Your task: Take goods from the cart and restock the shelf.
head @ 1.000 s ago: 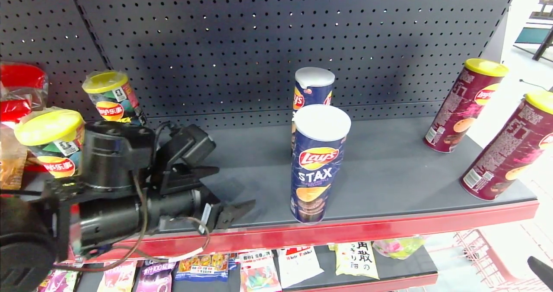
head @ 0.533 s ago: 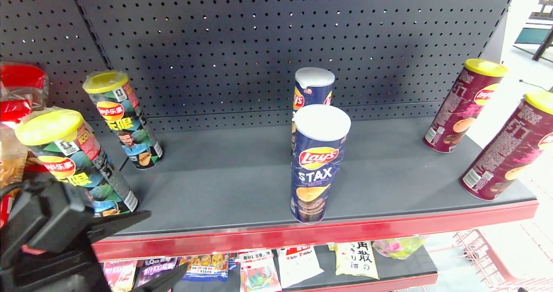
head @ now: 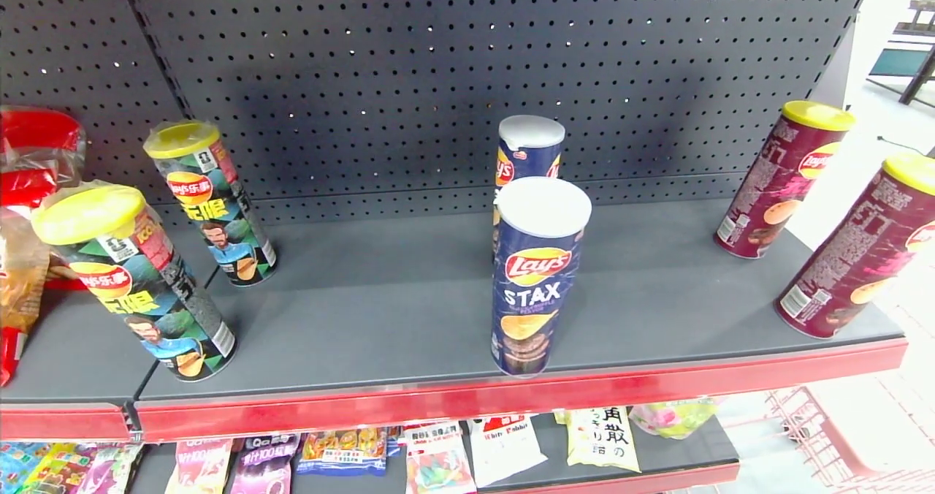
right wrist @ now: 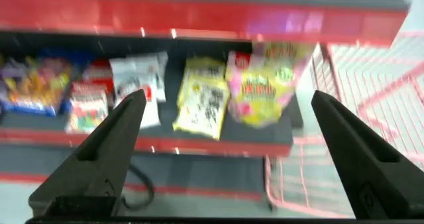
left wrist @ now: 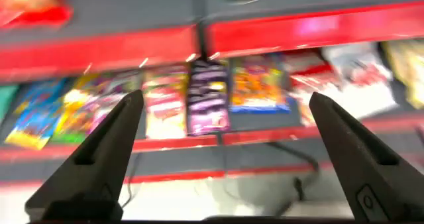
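Shelf (head: 409,311): 6 chip cans standing.
- 2 blue cans (head: 539,275) at centre, one behind other
- 2 green-pattern yellow-lid cans (head: 139,275) at 9 o'clock
- 2 maroon cans (head: 781,180) at 3 o'clock

Pink cart (head: 803,424) at 5 o'clock, below shelf.
Left gripper (left wrist: 225,97): jaws spread, nothing held.
Right gripper (right wrist: 228,93): same, facing lower-shelf snack bags (right wrist: 202,95).

This is a shop, in a snack aisle. A dark grey perforated metal back panel (head: 409,77) rises behind a grey metal shelf (head: 409,311) with a glossy red front edge. Tall cardboard crisp tubes stand on it in matched pairs, one behind the other: navy blue tubes with white lids (head: 539,275), maroon tubes with yellow lids (head: 855,253), and black-and-green tubes with yellow lids (head: 139,282). Bright sealed snack packets (head: 438,461) lie in a row on the lower shelf (head: 679,450). A pink wire cart (right wrist: 358,58) stands beside it.
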Robot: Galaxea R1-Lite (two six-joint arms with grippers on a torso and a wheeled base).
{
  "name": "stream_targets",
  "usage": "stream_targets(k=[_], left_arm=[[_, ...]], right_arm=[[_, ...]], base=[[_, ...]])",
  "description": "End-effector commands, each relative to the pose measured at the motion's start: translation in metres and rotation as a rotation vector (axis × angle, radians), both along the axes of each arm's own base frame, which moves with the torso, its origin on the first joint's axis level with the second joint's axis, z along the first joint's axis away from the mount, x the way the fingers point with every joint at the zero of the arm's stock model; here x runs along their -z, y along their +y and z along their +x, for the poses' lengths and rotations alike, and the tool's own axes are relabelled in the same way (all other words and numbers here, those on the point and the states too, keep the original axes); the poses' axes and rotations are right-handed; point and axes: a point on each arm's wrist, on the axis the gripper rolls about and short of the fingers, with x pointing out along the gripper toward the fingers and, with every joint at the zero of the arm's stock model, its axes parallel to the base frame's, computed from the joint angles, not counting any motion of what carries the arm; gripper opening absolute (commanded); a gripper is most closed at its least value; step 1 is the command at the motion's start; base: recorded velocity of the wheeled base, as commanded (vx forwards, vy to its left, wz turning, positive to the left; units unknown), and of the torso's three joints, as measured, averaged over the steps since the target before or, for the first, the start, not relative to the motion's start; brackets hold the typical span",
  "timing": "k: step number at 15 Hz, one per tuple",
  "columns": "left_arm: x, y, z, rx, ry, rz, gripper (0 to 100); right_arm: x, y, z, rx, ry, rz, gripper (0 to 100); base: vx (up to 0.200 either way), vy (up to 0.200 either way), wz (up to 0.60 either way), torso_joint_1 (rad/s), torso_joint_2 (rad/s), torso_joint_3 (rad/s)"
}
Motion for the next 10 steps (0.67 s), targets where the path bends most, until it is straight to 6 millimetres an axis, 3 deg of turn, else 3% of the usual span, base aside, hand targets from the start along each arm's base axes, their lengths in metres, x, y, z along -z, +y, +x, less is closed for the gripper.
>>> stream_targets(k=[1,3,5,7,10], left_arm=[[0.033,-0.002,-0.018,-0.102,-0.138,-0.025,100],[0.036,-0.006,-0.010,0.045,-0.203,-0.067,100],[0.038,-0.007,-0.006,0.085,-0.242,-0.047,100],[0.039,-0.002,-0.003,-0.120,-0.277,-0.023,100],[0.040,0.000,-0.002,-0.221,-0.311,-0.080,100]], right_arm=[[0.001,0.000,-0.012,-0.003,-0.137,0.018,100],[0.010,-0.001,-0.009,0.031,-0.146,0.020,100],[0.009,-0.001,-0.009,0.054,-0.153,0.027,100],[0.009,-0.002,-0.009,0.083,-0.151,0.059,100],[0.009,-0.002,-0.009,0.087,-0.151,0.057,100]], base=[[0.000,0.000,0.00,0.000,0.00,0.000],[0.000,0.000,0.00,0.000,0.00,0.000],[0.000,0.000,0.00,0.000,0.00,0.000],[0.000,0.000,0.00,0.000,0.00,0.000],[0.000,0.000,0.00,0.000,0.00,0.000]])
